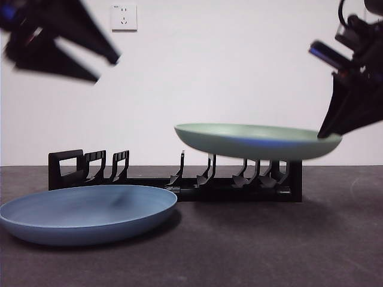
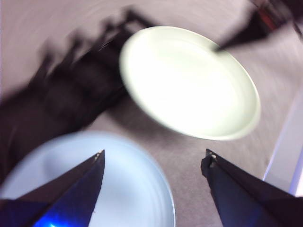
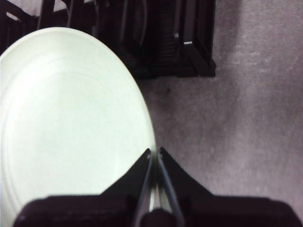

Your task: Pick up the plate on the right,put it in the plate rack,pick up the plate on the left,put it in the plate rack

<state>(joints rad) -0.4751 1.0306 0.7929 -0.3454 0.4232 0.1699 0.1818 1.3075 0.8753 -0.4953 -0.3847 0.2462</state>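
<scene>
A pale green plate [image 1: 257, 140] hangs level in the air above the right half of the black plate rack [image 1: 179, 176]. My right gripper [image 1: 329, 133] is shut on its right rim; the right wrist view shows the two jaws pinching that rim [image 3: 155, 156] with the green plate [image 3: 71, 127] spreading away from them. A blue plate [image 1: 87, 212] lies on the table at the front left. My left gripper [image 1: 108, 69] hovers open high above it, blurred; in the left wrist view the blue plate [image 2: 132, 189] lies under the spread jaws and the green plate [image 2: 189, 82] beyond.
The dark table [image 1: 269, 251] stretches in front of the rack. A white wall with a socket [image 1: 124, 17] stands behind. The rack's right end block [image 3: 196, 56] lies below the green plate.
</scene>
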